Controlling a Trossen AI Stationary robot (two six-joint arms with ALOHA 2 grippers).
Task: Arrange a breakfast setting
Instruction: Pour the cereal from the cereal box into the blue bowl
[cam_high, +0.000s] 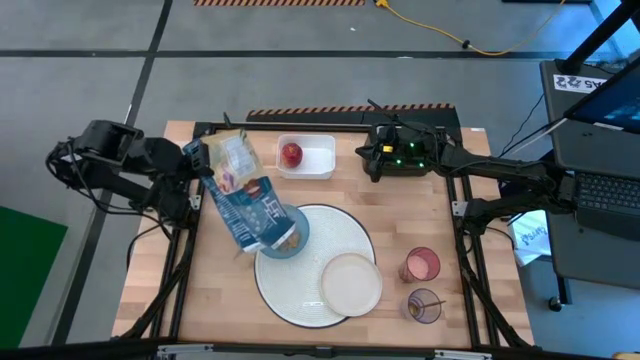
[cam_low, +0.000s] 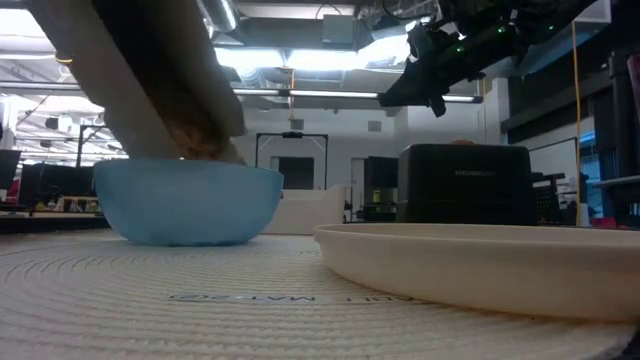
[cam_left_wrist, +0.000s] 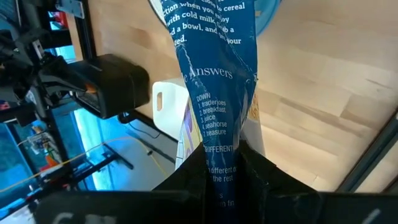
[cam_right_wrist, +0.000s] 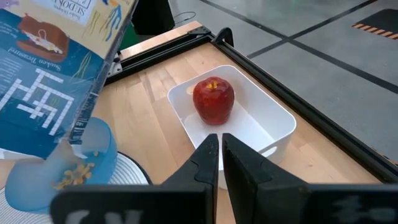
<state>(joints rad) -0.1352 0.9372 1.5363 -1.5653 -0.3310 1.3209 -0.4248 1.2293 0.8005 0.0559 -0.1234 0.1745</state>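
Note:
My left gripper (cam_high: 207, 168) is shut on a blue cereal box (cam_high: 248, 205), which slants down over the blue bowl (cam_high: 287, 236) on the round white mat (cam_high: 312, 300). Tan cereal (cam_right_wrist: 73, 175) lies in the bowl. The cream plate (cam_high: 350, 283) rests on the mat's right part. The pink tumbler (cam_high: 420, 265) and the purple tumbler (cam_high: 423, 305), with the thin spoon in it, stand to the right of the mat. My right gripper (cam_right_wrist: 219, 149) is shut and empty above the black toaster (cam_high: 400, 158), pointing at the red apple (cam_right_wrist: 213, 99) in the white tub (cam_high: 306, 157). A bit of a bagel shows at the top of the toaster. My left gripper pinches the box between its two fingers at its upper end (cam_left_wrist: 221, 157), the end away from the bowl. The fingers come from the table's left and lie along the box. The box is lifted clear and tilted, its lower end (cam_high: 282, 238) over the bowl.
The toaster and the tub stand along the table's far edge. Bare wood lies at the table's near left (cam_high: 215, 290) and between the mat and the toaster (cam_high: 390, 215). A laptop (cam_high: 600, 190) is off the table's right side.

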